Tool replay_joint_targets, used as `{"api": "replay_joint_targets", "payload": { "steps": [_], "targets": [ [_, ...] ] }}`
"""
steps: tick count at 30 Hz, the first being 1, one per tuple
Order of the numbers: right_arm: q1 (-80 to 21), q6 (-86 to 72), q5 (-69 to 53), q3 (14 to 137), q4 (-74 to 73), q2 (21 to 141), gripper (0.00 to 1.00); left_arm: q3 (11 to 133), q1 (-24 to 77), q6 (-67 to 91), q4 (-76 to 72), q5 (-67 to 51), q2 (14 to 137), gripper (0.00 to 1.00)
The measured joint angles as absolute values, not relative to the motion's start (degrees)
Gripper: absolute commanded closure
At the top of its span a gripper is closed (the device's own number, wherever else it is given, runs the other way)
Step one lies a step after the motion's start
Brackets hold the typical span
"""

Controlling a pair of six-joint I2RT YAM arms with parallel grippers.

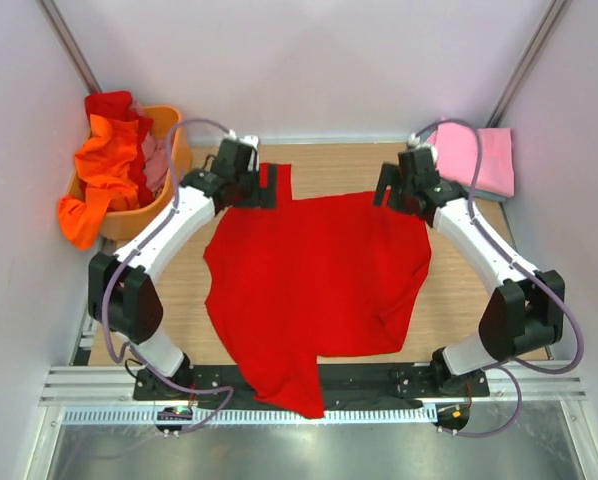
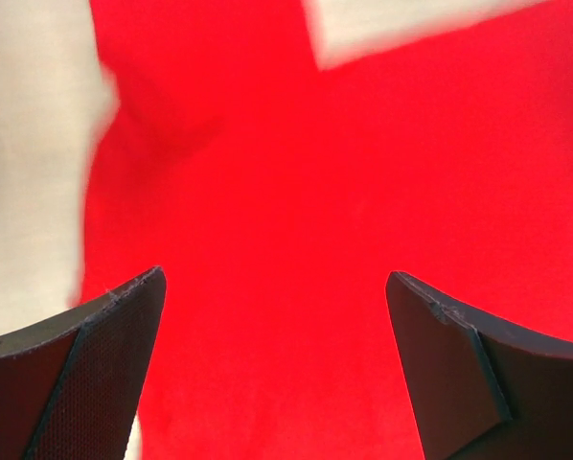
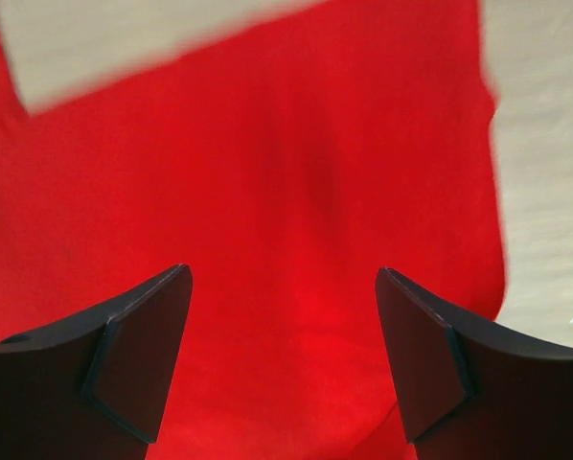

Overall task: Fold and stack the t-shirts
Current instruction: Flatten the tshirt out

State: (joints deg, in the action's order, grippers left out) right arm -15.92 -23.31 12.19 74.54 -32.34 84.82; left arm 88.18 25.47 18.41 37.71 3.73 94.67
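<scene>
White walls enclosed a light wooden tabletop (image 1: 449,310). On my overhead feed, a large bright red cloth t-shirt (image 1: 319,270) lay spread across the middle of it, loosely flattened, one part hanging over the near edge between the arm bases. The left gripper (image 1: 267,190) sat over the shirt's far-left corner, by a sleeve, and the right gripper (image 1: 387,192) over its far-right corner. Both wrist cameras showed me jaws spread wide, holding nothing, with red fabric filling the gap below. A folded pink cloth t-shirt (image 1: 479,155) lay at the table's far right corner. At far left stood a rigid orange plastic basket (image 1: 179,140), with an orange t-shirt (image 1: 104,180) draped over its rim and a pink garment (image 1: 157,160) and a red garment (image 1: 114,105) heaped inside.
</scene>
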Motion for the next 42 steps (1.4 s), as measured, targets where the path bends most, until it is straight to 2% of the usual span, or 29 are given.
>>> {"api": "replay_joint_targets", "payload": {
  "steps": [6,11,13,22,26,36,42],
  "targets": [
    [-22.4,-26.4,10.1,58.2,-35.8,82.0,0.18,68.0,29.0,23.9,35.9,4.9,93.1,0.01],
    [-23.5,-26.8,7.6,58.0,-35.9,81.8,0.11,66.2,29.6,25.7,33.5,5.0,94.0,0.02],
    [-22.7,-26.3,5.0,61.0,-34.9,85.1,0.11,69.5,29.4,25.7,32.5,5.6,97.4,0.01],
    [-17.6,-24.7,-0.4,81.4,-31.3,114.9,0.11,80.4,25.1,25.2,30.6,7.3,114.5,0.02],
    [-16.0,-24.6,-1.0,88.6,-30.6,119.3,0.11,87.4,22.4,24.6,32.4,7.5,119.4,0.02],
    [-13.8,-25.2,-2.8,110.8,-34.8,133.6,0.10,122.1,16.5,21.0,42.3,5.6,140.1,0.02],
    [-13.6,-24.0,-4.6,124.5,-36.7,141.6,0.11,130.4,15.6,20.8,46.8,4.6,144.2,0.02]
  ]
}}
